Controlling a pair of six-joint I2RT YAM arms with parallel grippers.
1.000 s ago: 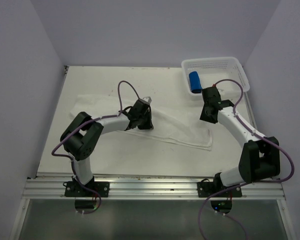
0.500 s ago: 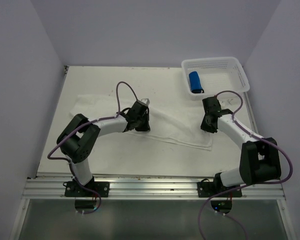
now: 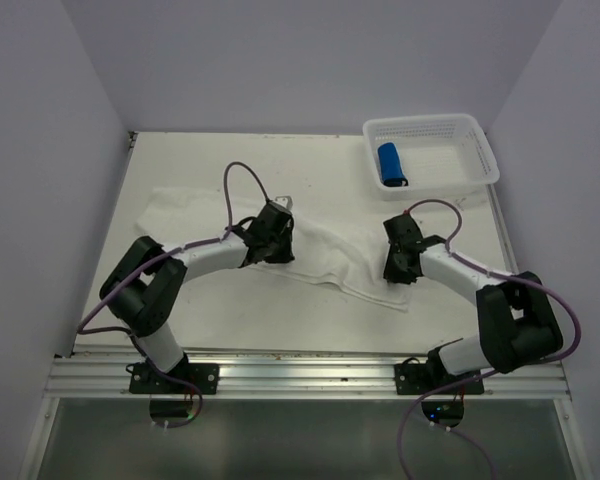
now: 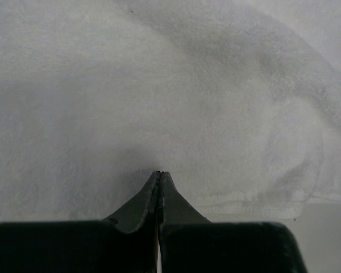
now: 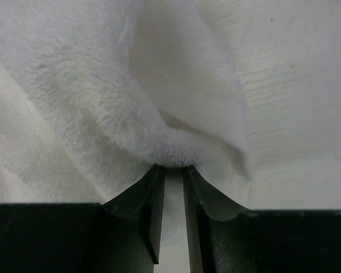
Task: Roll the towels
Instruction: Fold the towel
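Note:
The long white towel (image 3: 325,250) lies spread across the middle of the table, its right end bunched. My left gripper (image 3: 276,244) is shut, its tips (image 4: 160,173) pressed down on the white towel (image 4: 159,85) near the middle. At the right end, my right gripper (image 3: 396,268) is slightly open at a raised fold of the white towel (image 5: 79,85). The fold bulges at that gripper's tips (image 5: 174,168). The small blue towel (image 3: 390,165) lies rolled in the white basket (image 3: 460,125).
The perforated basket stands at the back right corner, close to the right arm's reach. Bare table (image 3: 280,315) runs along the near side in front of the towel. Purple walls close in left, right and back. Bare table (image 5: 295,85) shows right of the raised fold.
My right gripper came down and leftward from near the basket, reached the towel's right end and pulled it left. The left arm shifted slightly left, still shut on the towel's middle.

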